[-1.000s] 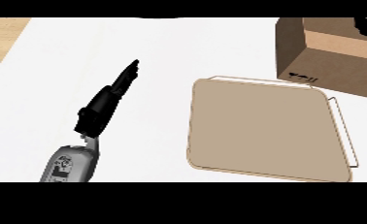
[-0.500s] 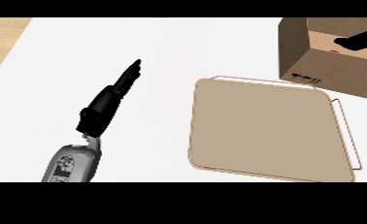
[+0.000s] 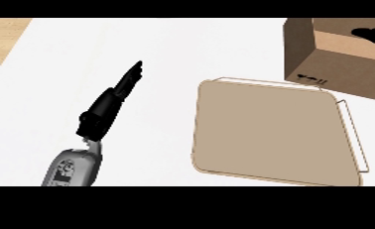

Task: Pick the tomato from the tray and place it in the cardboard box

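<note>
Grey forearm rises from the lower left edge, ending in the black left hand (image 3: 110,105), fingers straight and pressed together, pointing up and right over the white bench (image 3: 168,44). Right of it lies the flat beige rectangular tray (image 3: 275,126) with a thin wire handle. Farther, at the upper right, stands the brown cardboard box (image 3: 311,57); a dark shape, apparently the right hand (image 3: 364,31), shows inside it, its fingers not discernible. No tomato can be seen.
</note>
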